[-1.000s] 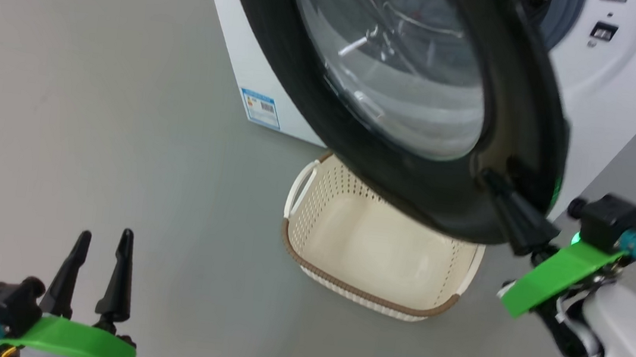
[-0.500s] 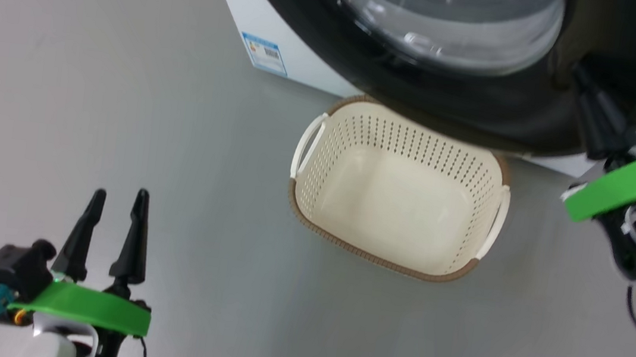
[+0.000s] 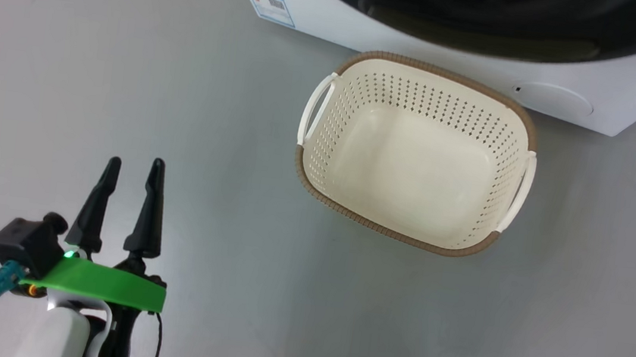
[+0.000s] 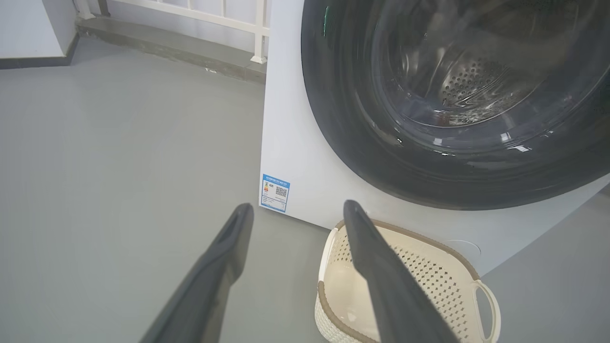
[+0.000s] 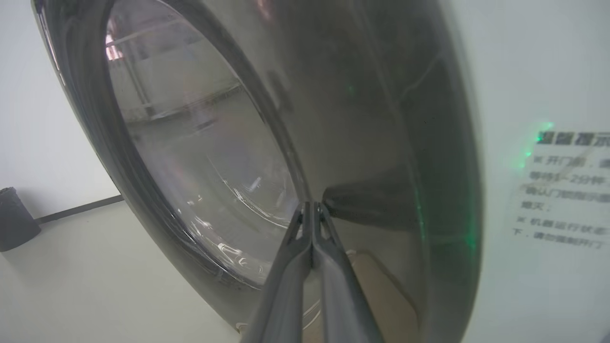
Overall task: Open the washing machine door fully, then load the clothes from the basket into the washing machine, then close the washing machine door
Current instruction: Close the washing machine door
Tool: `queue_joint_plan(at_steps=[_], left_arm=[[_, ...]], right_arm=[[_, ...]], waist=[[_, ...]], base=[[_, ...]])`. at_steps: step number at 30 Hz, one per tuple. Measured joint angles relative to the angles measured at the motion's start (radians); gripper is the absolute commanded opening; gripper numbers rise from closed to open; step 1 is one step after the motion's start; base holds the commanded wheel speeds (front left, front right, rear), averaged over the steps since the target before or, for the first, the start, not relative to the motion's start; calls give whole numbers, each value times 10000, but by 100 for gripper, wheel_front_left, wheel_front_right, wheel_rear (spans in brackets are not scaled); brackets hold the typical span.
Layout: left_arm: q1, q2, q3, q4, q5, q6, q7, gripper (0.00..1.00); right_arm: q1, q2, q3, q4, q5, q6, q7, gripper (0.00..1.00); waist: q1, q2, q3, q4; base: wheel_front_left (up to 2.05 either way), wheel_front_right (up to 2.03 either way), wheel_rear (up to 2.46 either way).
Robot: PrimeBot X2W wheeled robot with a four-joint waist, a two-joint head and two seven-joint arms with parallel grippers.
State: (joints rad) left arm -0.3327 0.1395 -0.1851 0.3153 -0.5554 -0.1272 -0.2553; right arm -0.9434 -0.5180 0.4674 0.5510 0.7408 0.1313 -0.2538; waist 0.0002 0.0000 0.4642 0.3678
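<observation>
The washing machine door (image 4: 333, 124) is lying against, or very nearly against, the white front of the washing machine (image 4: 290, 143); whether its latch is catching I cannot tell. The right end effector (image 5: 312, 206) is pressing its 2 fingers flat together with nothing between them. Their tips are resting on the door's glossy black rim, at its right side beside the printed panel. The left end effector (image 3: 135, 161) is hanging wide, holding nothing, over the bare floor (image 3: 95, 87) at the near left, well apart from everything. The basket (image 3: 427, 64) is sitting on the floor just in front of the machine, below the door, and is showing an empty bottom. Whether the clothes are lying in the drum I cannot tell: the dark glass is giving only drum holes and reflections.

Judging by this, the closing step is going on. The door is looking rigid and fairly heavy, and its rim is looking slick, so a pinch would likely be slipping. Pushing flat on the rim at the right edge, which I am taking to be opposite the hinge, is seeming the better hold, keeping off the bulging glass.
</observation>
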Motion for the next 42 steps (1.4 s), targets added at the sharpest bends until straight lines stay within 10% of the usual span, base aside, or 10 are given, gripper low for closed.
queue_joint_plan(at_steps=[27,31,32,33,42], left_arm=[[-114,21,-44,105,-82,0,0,100],[-106,65,-46,169,-79,0,0,100],[-103,82,-44,182,-75,0,0,100],[-98,102,-44,203,-67,0,0,100],[348,360,4,351,-63,0,0,100]], right_arm=[[-430,127,-77,646,-109,69,2,0],[-40,153,-272,349,-125,21,-2,50],[101,194,-318,251,-127,21,-2,87],[268,249,-341,144,-146,21,-2,100],[1868,558,-190,-802,-314,21,-2,100]], waist=[[-2,0,-421,-9],[-1,0,-681,-117],[-2,0,-757,-150],[-2,0,-840,-187],[-3,0,-1697,-669]], base=[[0,0,0],[0,0,0],[0,0,0],[0,0,0],[0,0,0]])
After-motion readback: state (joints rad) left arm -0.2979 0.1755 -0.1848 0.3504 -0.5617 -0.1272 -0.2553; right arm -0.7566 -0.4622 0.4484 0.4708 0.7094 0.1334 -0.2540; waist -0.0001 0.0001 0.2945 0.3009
